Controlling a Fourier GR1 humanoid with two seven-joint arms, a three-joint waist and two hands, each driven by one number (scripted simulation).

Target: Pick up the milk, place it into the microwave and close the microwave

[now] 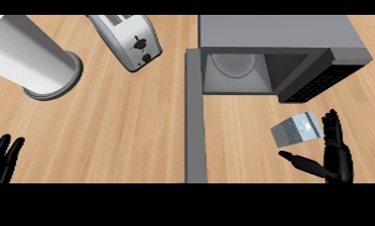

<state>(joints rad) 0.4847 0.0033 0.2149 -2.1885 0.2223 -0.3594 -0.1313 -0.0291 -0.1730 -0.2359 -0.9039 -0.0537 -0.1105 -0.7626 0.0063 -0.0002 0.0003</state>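
Note:
The milk carton point(296, 129), grey-white, stands on the wooden counter in front of the microwave, at the right. My right hand point(336, 158) is open just right of and below it, fingers straight up beside the carton and thumb stretched left beneath it, not closed on it. The grey microwave point(278, 34) stands at the back right with its cavity open and a round turntable point(235, 65) inside. Its door point(195, 116) swings out toward me as a long grey strip. My left hand point(9, 154) rests open at the lower left edge, fingers up.
A silver toaster point(128, 39) lies at the back centre-left. A tall white-grey cylinder point(36, 59) on a round base stands at the back left. Bare wooden counter point(110, 131) stretches between the door and my left hand.

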